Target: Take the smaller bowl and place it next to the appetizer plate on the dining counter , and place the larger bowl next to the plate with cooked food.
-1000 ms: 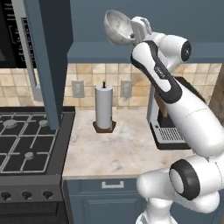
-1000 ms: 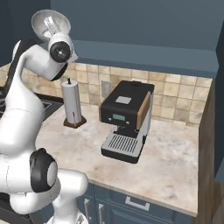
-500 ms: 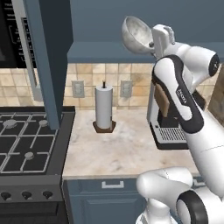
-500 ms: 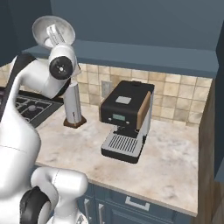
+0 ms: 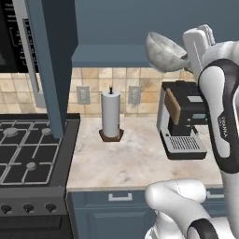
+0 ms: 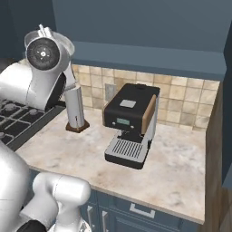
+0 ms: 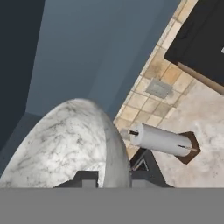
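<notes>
Since earlier frame, arm swung rightward in left base view, carrying deep grey-white marbled stone bowl (image 5: pixel 164 51) from above paper-towel roll (image 5: pixel 110 114) to above black coffee machine (image 5: pixel 183 119). Gripper (image 5: pixel 190 55) closed tight on bowl's rim, bowl tilted on its side, held high in front of blue cabinet, well above beige marble countertop (image 5: pixel 130 158). Hand view: bowl (image 7: pixel 70 144) close, rim between dark fingertips (image 7: pixel 87 178).

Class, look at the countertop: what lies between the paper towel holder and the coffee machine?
Nothing: in the left base view, bare marble counter separates the paper towel holder from the coffee machine.
</notes>
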You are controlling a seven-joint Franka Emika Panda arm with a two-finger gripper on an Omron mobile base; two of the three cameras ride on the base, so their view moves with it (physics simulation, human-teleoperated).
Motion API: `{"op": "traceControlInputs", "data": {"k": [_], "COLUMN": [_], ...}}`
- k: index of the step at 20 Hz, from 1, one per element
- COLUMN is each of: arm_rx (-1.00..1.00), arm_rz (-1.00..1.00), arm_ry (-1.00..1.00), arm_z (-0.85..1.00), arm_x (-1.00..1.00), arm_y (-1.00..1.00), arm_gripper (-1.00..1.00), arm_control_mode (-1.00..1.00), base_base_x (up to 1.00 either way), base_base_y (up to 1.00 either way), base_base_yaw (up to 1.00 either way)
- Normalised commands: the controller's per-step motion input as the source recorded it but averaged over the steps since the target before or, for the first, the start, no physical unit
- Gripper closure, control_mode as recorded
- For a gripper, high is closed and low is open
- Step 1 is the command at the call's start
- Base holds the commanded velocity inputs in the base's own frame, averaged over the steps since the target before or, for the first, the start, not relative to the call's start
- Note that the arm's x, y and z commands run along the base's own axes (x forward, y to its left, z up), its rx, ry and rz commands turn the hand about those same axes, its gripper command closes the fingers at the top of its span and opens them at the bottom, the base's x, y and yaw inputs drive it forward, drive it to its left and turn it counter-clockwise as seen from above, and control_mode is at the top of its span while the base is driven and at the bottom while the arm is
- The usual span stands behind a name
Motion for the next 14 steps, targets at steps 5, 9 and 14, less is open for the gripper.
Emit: {"op": "traceControlInputs", "data": {"k": [5, 9, 14], "arm_rx": [-0.16, -0.14, -0.09], "arm_rz": [0.04, 0.02, -0.01], "arm_ry": [0.00, 0.00, 0.00], "arm_z": [-0.62, -0.81, -0.39], "arm_x": [-0.91, -0.78, -0.12], "arm_y": [-0.04, -0.04, -0.01], "arm_gripper": [1.00, 1.00, 1.00], "arm_control_mode": [-1.00, -1.00, -1.00], "base_base_x": [0.00, 0.00, 0.00], "base_base_y": [0.00, 0.00, 0.00], "base_base_yaw": [0.00, 0.00, 0.00]}}
